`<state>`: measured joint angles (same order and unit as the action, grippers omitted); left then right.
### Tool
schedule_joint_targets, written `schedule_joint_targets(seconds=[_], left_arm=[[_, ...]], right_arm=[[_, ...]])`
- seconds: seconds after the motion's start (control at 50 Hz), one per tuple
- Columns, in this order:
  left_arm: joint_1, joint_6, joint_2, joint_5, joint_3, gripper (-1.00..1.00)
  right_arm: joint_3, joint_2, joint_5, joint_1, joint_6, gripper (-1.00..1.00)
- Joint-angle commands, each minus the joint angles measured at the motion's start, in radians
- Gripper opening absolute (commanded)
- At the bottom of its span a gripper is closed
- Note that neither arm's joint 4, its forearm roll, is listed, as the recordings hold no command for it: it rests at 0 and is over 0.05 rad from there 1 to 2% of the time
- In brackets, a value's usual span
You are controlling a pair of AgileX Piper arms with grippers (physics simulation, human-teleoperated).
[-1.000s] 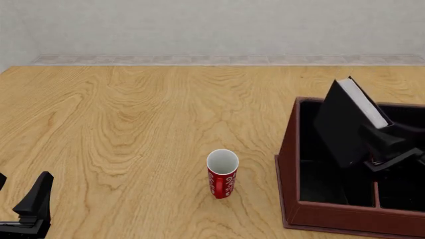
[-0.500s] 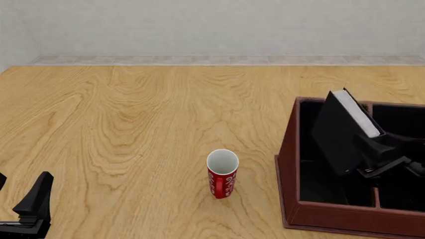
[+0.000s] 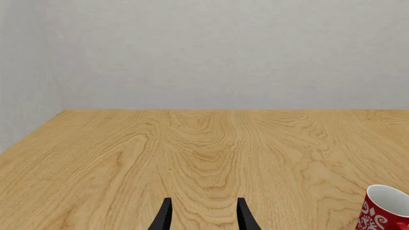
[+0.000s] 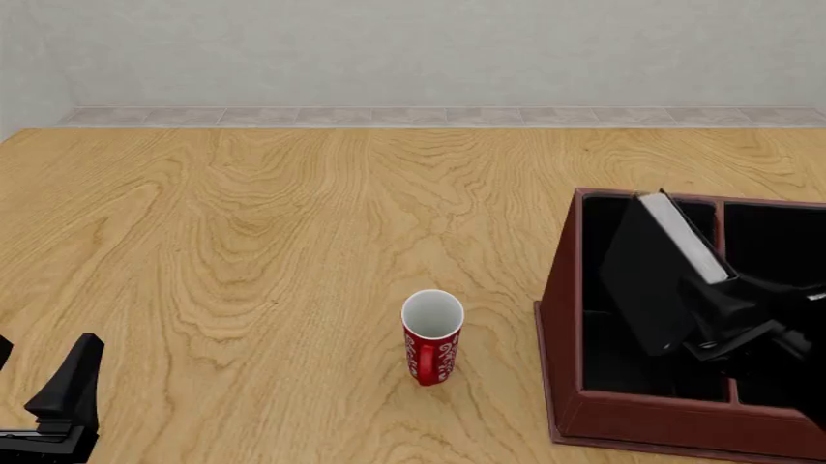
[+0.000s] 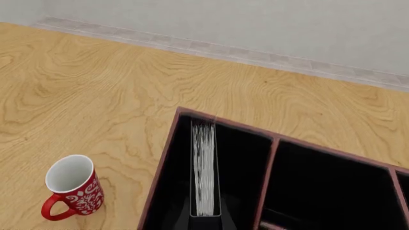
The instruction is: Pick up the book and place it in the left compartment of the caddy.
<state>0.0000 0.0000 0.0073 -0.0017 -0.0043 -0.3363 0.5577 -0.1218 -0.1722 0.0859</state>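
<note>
The right gripper [image 4: 738,324] is clamped on the book [image 4: 656,275], holding it by the near end of its upper edge. In the front view the book leans, its top tipped toward the far left and its white page edge facing up and to the right. The book's lower part sits below the caddy [image 4: 563,319] rim, inside the left compartment [image 4: 606,348], while its top corner stands about level with the far wall. Whether its bottom edge touches the compartment floor cannot be told, since the near wall and the gripper hide it.

From the right wrist view the book [image 5: 204,167] runs straight ahead of the gripper, page edge showing as a narrow white strip, with dark compartment lining on both sides of it. The compartment [image 5: 240,163] is bounded by the caddy's [image 5: 167,158] outer wall on one side and a reddish divider on the other; a second section lies past that divider.

A mug [image 4: 432,337] stands upright on the table [image 4: 258,242], well to the left of the right gripper and apart from the caddy's outer wall. In the right wrist view the mug [image 5: 72,191] has its handle turned away from the caddy.

The left gripper [image 4: 58,401] rests low at the near left corner, far from everything else. In the left wrist view its two fingertips [image 3: 164,218] stand apart with bare table [image 3: 204,153] between them, so the left gripper [image 3: 203,219] is spread and holds nothing. The mug [image 3: 383,211] appears off to one side of it.
</note>
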Motion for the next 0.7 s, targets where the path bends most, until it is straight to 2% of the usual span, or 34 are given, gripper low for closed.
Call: schedule_joint_targets(seconds=[0.02,0.7], left_arm=[[0.000,0.000,0.000,0.000,0.000,1.00],[0.000,0.000,0.000,0.000,0.000,1.00]], right_arm=[[0.013,0.003,0.028,-0.006,-0.028,-1.00],[0.078,0.006,0.080,-0.006,-0.035,-1.00]])
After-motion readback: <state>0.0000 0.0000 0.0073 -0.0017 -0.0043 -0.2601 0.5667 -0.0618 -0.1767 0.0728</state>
